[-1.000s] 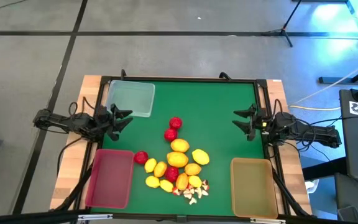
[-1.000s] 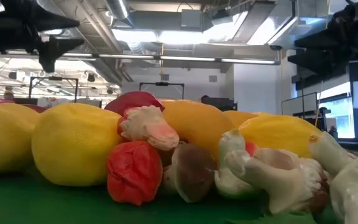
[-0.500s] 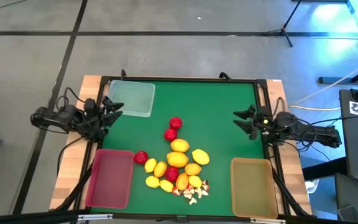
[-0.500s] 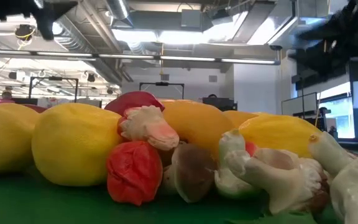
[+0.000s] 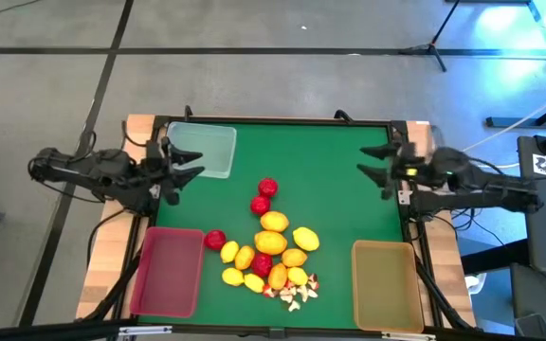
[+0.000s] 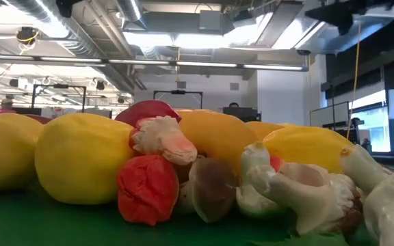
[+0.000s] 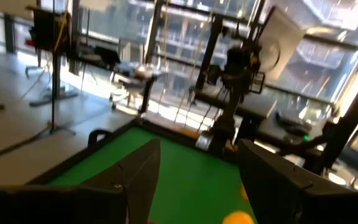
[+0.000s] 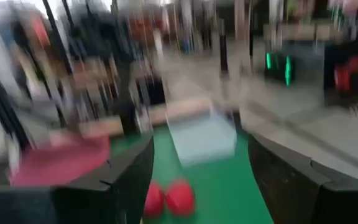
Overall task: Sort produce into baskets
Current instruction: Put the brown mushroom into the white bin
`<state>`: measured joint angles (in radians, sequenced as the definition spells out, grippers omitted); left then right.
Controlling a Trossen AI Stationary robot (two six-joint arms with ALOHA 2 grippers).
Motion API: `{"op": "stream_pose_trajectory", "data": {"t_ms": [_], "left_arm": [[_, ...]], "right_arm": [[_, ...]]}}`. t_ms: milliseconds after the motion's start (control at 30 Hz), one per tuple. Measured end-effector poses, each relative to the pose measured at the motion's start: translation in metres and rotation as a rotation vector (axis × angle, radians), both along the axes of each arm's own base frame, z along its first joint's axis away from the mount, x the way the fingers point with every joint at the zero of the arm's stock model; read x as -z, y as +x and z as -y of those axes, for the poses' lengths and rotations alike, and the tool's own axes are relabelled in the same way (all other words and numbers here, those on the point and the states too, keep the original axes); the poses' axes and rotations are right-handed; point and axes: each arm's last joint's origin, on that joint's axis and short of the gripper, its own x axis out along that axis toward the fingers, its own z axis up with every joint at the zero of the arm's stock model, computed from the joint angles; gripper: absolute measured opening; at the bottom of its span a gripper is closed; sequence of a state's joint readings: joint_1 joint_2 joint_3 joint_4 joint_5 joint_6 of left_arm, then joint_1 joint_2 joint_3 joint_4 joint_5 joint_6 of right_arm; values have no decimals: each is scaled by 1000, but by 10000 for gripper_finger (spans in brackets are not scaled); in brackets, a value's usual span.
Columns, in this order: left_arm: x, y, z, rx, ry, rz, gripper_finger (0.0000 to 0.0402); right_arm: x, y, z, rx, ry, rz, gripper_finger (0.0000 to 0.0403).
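Note:
The produce lies in a heap [image 5: 271, 251] on the green mat, toward the near edge: round red fruits [image 5: 266, 188], yellow and orange ovals [image 5: 274, 223], tiny white-and-red bits [image 5: 297, 295]. The pinkish-red basket [image 5: 167, 270] stands at the near left, the tan-yellow basket [image 5: 385, 282] at the near right, the clear basket [image 5: 200, 150] at the far left. My left gripper [image 5: 180, 171] is open and empty at the mat's left edge. My right gripper [image 5: 376, 167] is open and empty at the right edge.
A dark frame [image 5: 275, 121] borders the mat. Wooden table edges [image 5: 112, 237] show on both sides. Open green mat [image 5: 311, 161] lies between the two grippers, far of the heap. The low view shows the heap up close [image 6: 149, 171].
Both arms have risen. My left gripper has gone slightly toward the table's far edge, my right gripper toward the far edge. The produce and baskets have kept still.

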<state>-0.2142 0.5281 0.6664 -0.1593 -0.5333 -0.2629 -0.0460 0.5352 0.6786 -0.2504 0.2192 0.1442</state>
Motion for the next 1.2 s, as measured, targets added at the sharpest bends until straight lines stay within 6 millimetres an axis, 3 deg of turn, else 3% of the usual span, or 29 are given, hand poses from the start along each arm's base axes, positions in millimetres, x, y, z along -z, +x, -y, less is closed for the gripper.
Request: {"op": "stream_pose_trajectory", "data": {"t_ms": [233,500,833,1033,1200], "left_arm": [[3,5,2,9,-133,-65,210],[14,19,9,125,-268,-151,210],[38,39,13,91,-267,-352,210],[42,44,14,92,-235,-392,210],[43,46,15,103,-197,-400,210]], "right_arm": [[-3,62,-2,-175,5,-350,257],[39,102,-28,-274,-85,-670,257],[56,105,-67,-329,10,-752,257],[57,106,-70,-264,70,-740,257],[66,111,-86,-305,46,-773,257]]}}
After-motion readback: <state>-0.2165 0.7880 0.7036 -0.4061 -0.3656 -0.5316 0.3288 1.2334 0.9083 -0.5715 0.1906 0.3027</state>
